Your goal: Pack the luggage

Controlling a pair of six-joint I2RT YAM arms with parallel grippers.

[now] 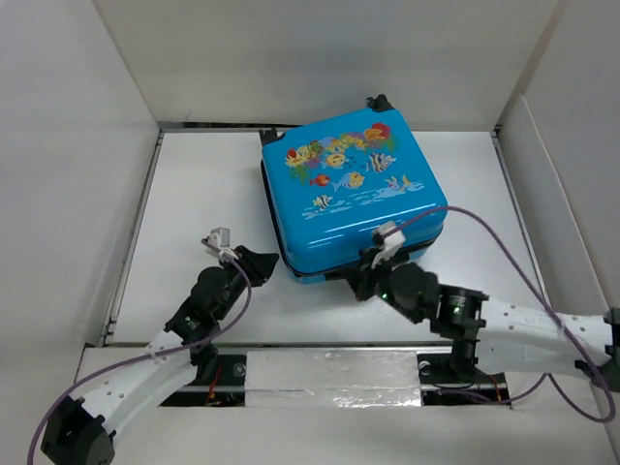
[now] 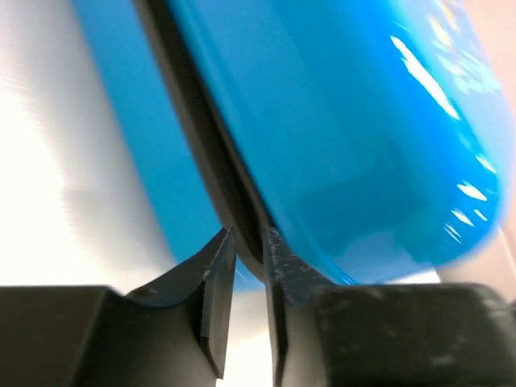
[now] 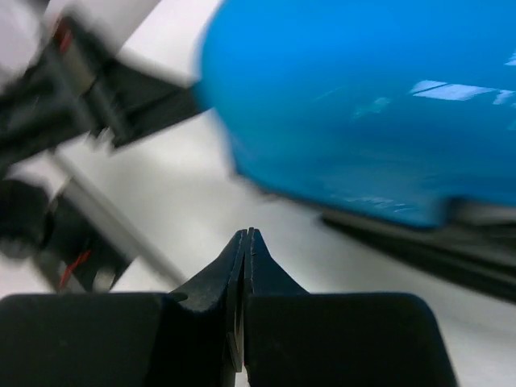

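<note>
Luggage (image 1: 351, 194) lies just beyond left end effector (image 2: 250, 242) and right end effector (image 3: 247, 235).

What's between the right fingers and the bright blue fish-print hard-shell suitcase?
Nothing. In the right wrist view, only bare white table lies between the shut right fingers and the suitcase's blue shell.

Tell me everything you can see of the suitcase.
The suitcase is a small, glossy blue hard shell with cartoon fish printed on top. It lies flat and closed on the white table, black wheels at its far end. A dark seam runs round its side. The left gripper meets that seam at the near left corner; the shut right gripper hangs just short.
</note>
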